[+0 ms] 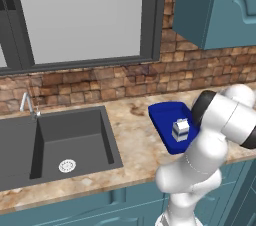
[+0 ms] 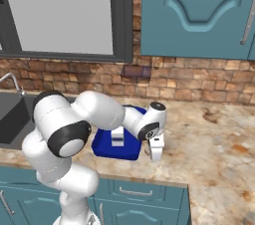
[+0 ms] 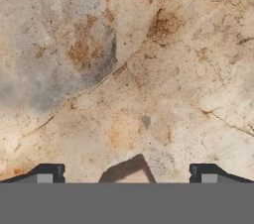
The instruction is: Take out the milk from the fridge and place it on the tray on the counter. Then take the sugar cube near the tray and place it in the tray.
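Milk (image 1: 180, 130) stood upright in the blue tray (image 1: 162, 115) near the worktop's (image 1: 135, 140) front edge, right of the dark sink (image 1: 75, 140). Just right of the tray, the gripper (image 2: 156, 153) pointed down at the speckled stone, jaws wide apart and holding nothing. Between its fingertips (image 3: 49, 174) in the hand view lay a small tan sugar cube (image 3: 130, 171), partly cut off at the bottom.

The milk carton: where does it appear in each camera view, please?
Left base view: the milk stands on the blue tray, right of centre.
Right base view: the milk on the tray, centre, left of the tool.
Hand view: speckled counter, no carton.
Shared landmark: the tray.
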